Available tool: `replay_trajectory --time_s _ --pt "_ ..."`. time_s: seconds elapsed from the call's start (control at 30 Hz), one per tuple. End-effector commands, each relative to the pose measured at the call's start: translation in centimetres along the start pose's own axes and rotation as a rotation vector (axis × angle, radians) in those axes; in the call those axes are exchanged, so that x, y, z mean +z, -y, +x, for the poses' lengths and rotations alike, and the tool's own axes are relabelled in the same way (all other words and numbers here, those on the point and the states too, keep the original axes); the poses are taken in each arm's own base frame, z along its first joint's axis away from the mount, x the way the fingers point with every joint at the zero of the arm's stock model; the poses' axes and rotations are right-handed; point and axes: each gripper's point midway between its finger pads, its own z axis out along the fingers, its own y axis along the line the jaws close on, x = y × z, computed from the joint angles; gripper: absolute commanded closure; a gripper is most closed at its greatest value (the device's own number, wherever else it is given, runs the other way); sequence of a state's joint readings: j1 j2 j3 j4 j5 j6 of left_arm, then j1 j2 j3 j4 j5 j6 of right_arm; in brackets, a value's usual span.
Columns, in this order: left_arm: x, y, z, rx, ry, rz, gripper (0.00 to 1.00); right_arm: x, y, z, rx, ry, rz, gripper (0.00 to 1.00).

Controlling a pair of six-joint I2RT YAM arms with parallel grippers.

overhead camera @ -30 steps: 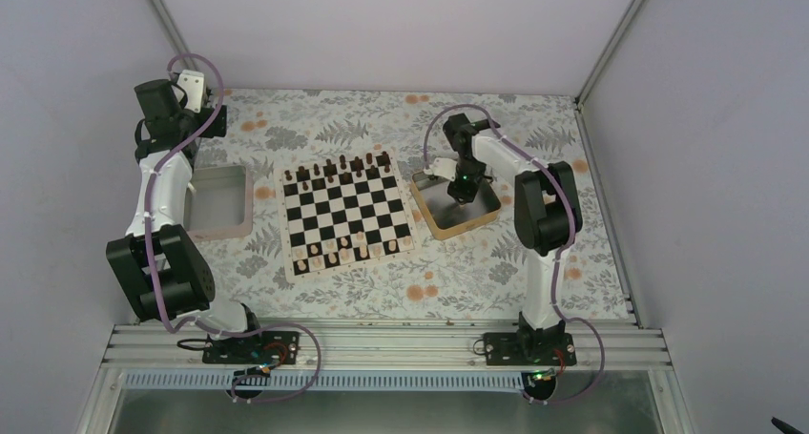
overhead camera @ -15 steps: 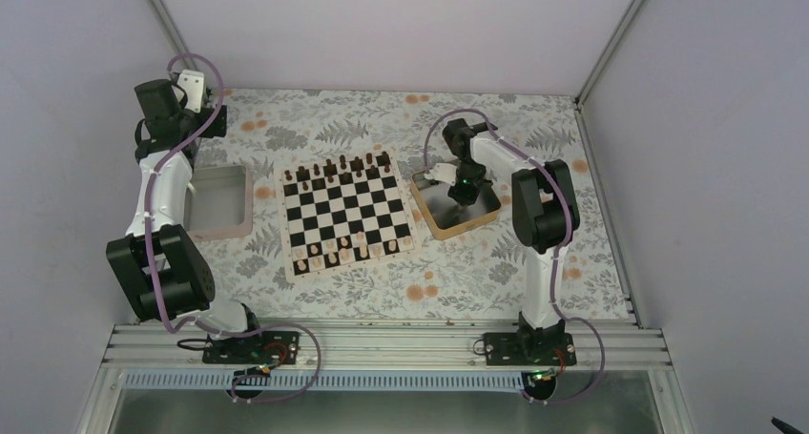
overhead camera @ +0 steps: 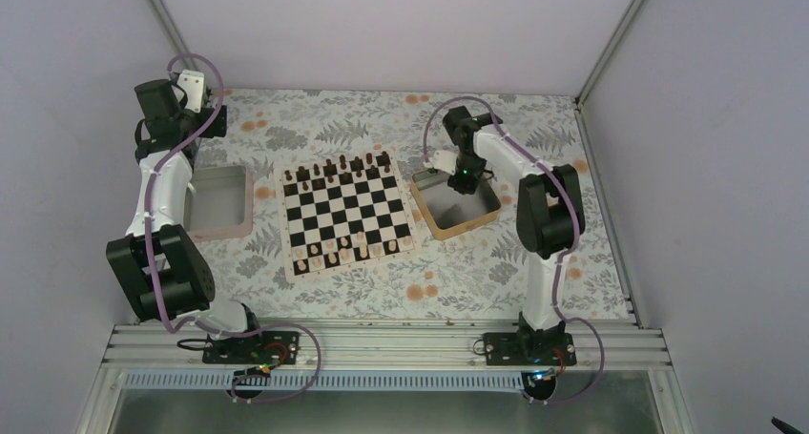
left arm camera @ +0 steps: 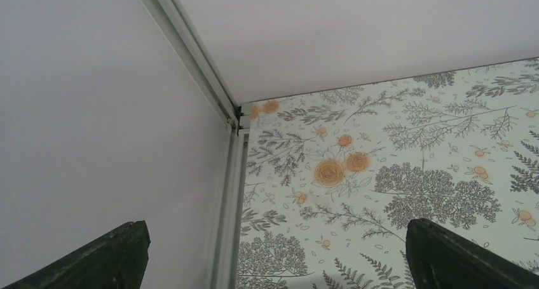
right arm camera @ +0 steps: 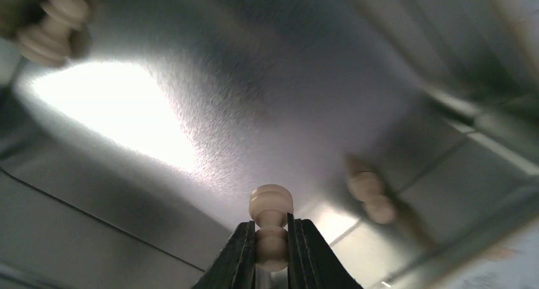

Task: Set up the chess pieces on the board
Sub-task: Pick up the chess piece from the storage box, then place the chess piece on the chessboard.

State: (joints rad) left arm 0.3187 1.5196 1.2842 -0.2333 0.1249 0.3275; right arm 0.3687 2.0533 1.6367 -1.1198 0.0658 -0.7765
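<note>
Top view, bottom to top. Floral table cover (overhead camera: 458,281), lower middle. On it the board (overhead camera: 348,215), centre frame, turned slightly. Light tan chess pieces (overhead camera: 348,253) stand along the board's near rows; dark brown pieces (overhead camera: 339,170) line its far rows.

Right of the board, just beside it: gold tin tray (overhead camera: 434,222). Left of the board: pinkish-rimmed tray (overhead camera: 246,205).

Right gripper (right arm camera: 272,228) hangs over the far part of the gold tray. In the wrist view its fingers (right arm camera: 238,257) are clenched on a tan pawn (right arm camera: 271,203), bottom centre, pinched at the lower body with the head standing clear above the tips. Past it is the blurred tray floor, with one more tan piece (right arm camera: 368,197) at right centre and another (right arm camera: 54,19) in the upper left corner.

Left gripper (left arm camera: 276,238) is raised at the far upper left of the top view, well apart from the board. Fingers (left arm camera: 102,257) are spread wide and grasp nothing; floral cover and corner post lie beyond.
</note>
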Motion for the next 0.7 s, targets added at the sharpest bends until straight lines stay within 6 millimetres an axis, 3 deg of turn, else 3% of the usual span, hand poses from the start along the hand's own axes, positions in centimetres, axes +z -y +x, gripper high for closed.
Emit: replay_trajectory --time_s 0.0,0.1,0.2,0.53,0.67 --pt "-0.3 -0.2 -0.4 -0.011 0.017 0.002 0.0 -6.4 -0.3 -3.6 -0.056 0.123 0.131 0.95" --pt "-0.4 -0.3 -0.6 -0.01 0.02 0.001 0.0 -7.8 -2.4 -6.0 -0.141 0.139 0.165 0.95" --pt "-0.4 -0.3 -0.6 -0.009 0.019 -0.002 0.0 -7.9 -4.6 -8.1 -0.225 0.134 0.165 0.95" --pt "-0.9 -0.2 -1.1 -0.01 0.035 0.007 0.0 -3.8 -13.6 -13.8 -0.504 0.095 0.089 0.95" --pt "-0.9 0.0 -1.1 -0.01 0.037 0.015 0.0 -2.5 -15.5 -15.0 -0.574 0.082 0.063 0.95"
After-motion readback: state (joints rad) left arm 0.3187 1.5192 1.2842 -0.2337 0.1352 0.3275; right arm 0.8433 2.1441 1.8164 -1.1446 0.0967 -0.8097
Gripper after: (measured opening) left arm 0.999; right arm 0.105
